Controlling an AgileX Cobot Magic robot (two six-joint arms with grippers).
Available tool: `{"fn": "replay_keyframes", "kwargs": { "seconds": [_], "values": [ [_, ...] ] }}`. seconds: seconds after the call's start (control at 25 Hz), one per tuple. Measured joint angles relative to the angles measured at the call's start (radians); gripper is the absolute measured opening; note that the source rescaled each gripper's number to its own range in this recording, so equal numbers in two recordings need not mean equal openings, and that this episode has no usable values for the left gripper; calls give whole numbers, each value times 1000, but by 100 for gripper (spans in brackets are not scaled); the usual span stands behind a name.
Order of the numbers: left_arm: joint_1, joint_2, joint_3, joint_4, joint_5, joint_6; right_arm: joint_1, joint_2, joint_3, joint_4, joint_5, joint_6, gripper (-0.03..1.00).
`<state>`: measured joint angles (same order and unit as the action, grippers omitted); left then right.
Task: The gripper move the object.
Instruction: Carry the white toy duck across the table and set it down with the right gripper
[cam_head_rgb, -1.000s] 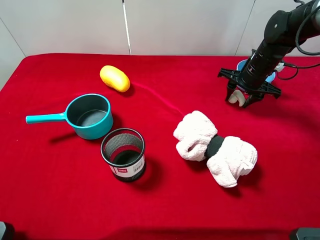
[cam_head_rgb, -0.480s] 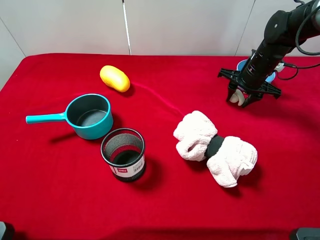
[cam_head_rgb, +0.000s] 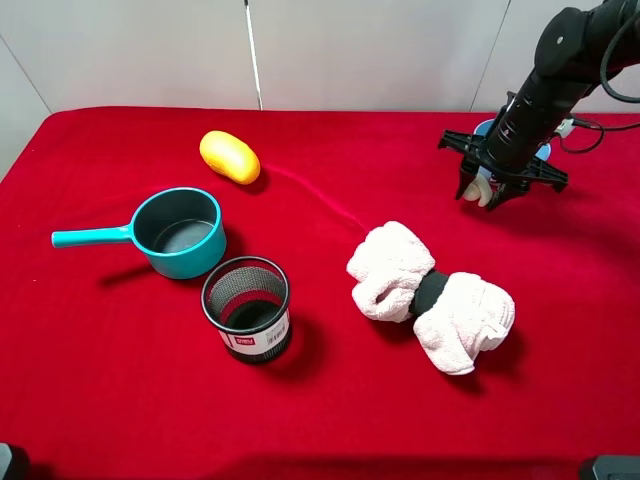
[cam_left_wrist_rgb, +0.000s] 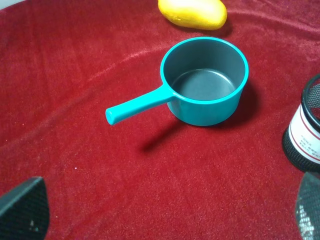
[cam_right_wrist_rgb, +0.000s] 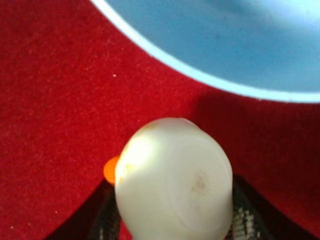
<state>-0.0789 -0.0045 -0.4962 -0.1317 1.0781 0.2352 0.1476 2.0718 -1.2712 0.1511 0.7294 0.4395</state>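
Note:
My right gripper (cam_head_rgb: 487, 190), a black claw on a black arm, is shut on the off-white mushroom toy (cam_head_rgb: 483, 189) and holds it just above the red cloth, right beside the blue bowl (cam_head_rgb: 542, 154) at the back right. In the right wrist view the mushroom's rounded cap (cam_right_wrist_rgb: 175, 185) fills the space between the dark fingers (cam_right_wrist_rgb: 106, 221), with the bowl's rim (cam_right_wrist_rgb: 210, 77) close beyond it. My left gripper (cam_left_wrist_rgb: 165, 212) is open and empty over the cloth, near the teal saucepan (cam_left_wrist_rgb: 205, 82).
A teal saucepan (cam_head_rgb: 180, 232) with its handle pointing left, a black mesh cup (cam_head_rgb: 247, 307) and a yellow-orange oval (cam_head_rgb: 229, 156) sit on the left half. A rolled white towel (cam_head_rgb: 430, 295) with a black band lies in front of my right gripper.
My right gripper has barely moved beside the blue bowl, with the mushroom still in it. Nothing else has moved.

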Motion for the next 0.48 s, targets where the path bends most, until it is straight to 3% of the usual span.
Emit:
{"fn": "replay_keyframes", "kwargs": {
  "seconds": [0.48],
  "values": [
    [0, 0, 0, 0, 0, 0, 92, -62, 0, -4, 46, -4, 10]
  ]
}}
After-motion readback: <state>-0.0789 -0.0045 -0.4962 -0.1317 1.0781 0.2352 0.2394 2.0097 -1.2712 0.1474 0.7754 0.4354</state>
